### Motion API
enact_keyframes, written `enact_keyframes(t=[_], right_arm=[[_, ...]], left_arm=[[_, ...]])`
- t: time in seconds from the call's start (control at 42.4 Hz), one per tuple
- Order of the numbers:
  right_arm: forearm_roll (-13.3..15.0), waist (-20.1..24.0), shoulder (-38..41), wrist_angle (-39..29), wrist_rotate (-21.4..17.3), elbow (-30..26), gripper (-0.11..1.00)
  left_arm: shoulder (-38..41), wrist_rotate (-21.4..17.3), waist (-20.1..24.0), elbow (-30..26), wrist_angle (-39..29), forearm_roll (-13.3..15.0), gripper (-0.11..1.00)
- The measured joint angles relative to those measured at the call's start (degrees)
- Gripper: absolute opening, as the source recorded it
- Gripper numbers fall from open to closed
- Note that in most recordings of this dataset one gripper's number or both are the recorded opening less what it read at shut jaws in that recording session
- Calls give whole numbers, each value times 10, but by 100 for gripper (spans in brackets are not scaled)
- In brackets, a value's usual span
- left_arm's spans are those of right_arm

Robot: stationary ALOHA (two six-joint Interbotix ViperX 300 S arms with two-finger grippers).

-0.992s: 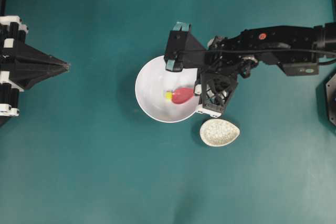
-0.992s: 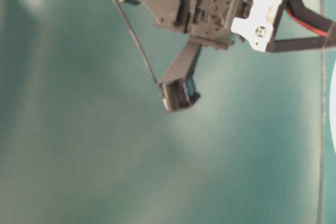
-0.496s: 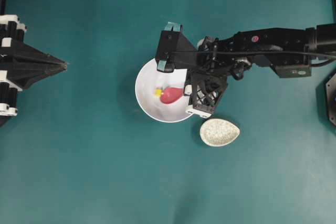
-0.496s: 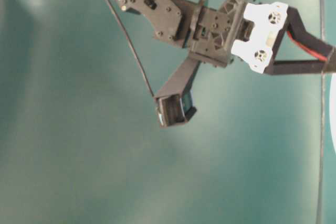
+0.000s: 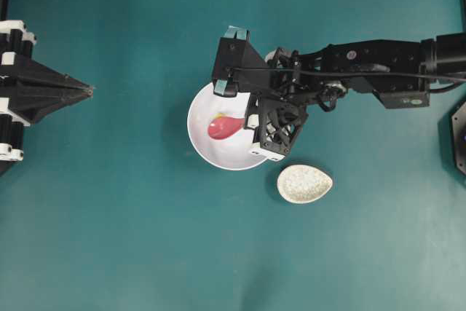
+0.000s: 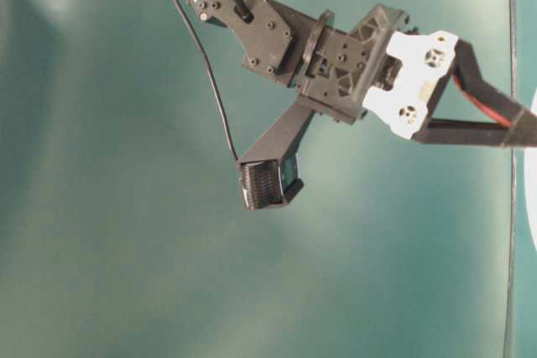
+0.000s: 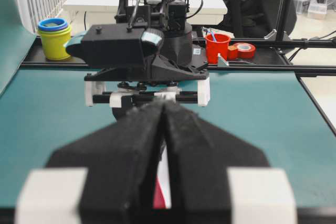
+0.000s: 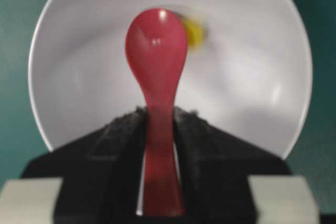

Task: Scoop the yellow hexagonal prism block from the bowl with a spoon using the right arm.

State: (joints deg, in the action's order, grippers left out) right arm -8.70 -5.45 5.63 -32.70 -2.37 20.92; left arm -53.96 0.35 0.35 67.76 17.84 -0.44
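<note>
A teal tabletop (image 5: 131, 238) carries the white bowl (image 5: 207, 154) at frame centre. The right gripper (image 8: 157, 129) clamps the pink-red spoon (image 8: 156, 61) by its handle — scoop inside the bowl. The yellow hexagonal prism block (image 8: 194, 31) lies just behind the scoop's upper edge, unscooped. The left gripper (image 7: 164, 129) sits closed, far left — empty.

The right arm (image 5: 378, 71) is stretched in from the right edge of the overhead view toward the centre, its wrist pitched downward. The right gripper (image 8: 159, 129) is clamped on a handle, jaws pressed against both sides. The left gripper (image 5: 89, 92) is parked at the left edge, fingers (image 7: 131, 145) pressed together.
</note>
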Motion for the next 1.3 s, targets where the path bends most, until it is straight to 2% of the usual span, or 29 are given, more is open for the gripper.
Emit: enact_keyframes(t=[0.331,0.59,0.779,1.039,1.298], right_arm=[[2,-11,-10,14,-10,-1,24],[1,-16,-67,-37,-91,-1,24],[1,-18,-81,-105,-121,-1,24],[2,-18,-81,-178,-122,-1,24],[1,-18,-68,-191,-122,0,24]], left_arm=[[0,0,-1,0,0,-1,0],[0,0,0,0,0,0,0],[0,0,-1,0,0,-1,0],[0,0,0,0,0,-1,0],[0,0,-1,0,0,-1,0]])
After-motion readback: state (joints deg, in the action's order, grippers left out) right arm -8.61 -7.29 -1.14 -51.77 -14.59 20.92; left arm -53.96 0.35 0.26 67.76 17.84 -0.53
